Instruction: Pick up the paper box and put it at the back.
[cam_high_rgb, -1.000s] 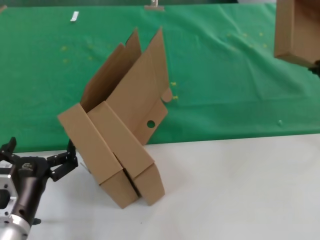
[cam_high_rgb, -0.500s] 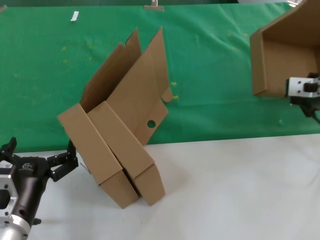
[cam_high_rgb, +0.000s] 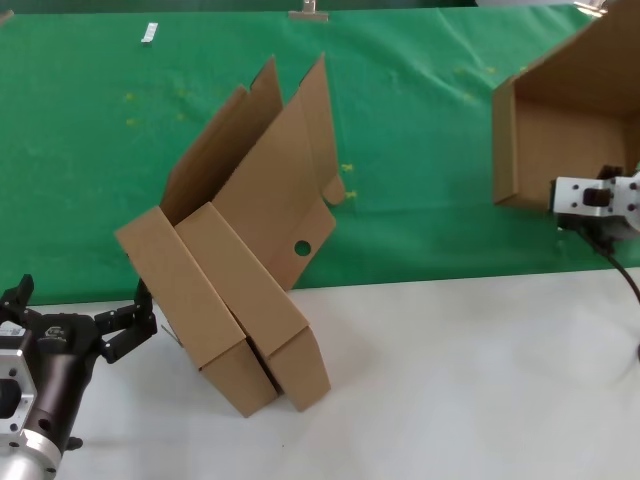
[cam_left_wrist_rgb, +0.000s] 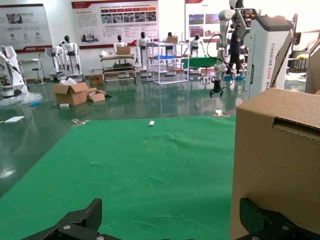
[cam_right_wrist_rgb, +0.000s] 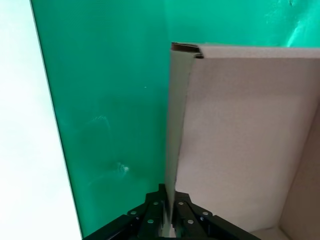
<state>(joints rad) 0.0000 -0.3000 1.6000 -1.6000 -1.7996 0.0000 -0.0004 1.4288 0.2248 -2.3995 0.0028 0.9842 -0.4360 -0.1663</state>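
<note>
Now, change: the paper box sits lower and further left than half a second before.
Right end effector: closed on the box's wall, above the green back.
Box facing: hollow towards the camera.
Left end effector: spread wide, low over the bench.
Count: three boxes; two others lean together.

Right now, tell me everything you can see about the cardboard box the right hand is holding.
The paper box is plain brown corrugated cardboard, shallow and rectangular. It rests on the right side of the head view, tipped so its open inside faces the camera, on the green cloth. The right hand is shut on the thin edge of one wall, the only hand touching it. Its upper part runs out of view, so the lid cannot be judged. It sits apart from the two like boxes leaning together at the cloth's front edge.
</note>
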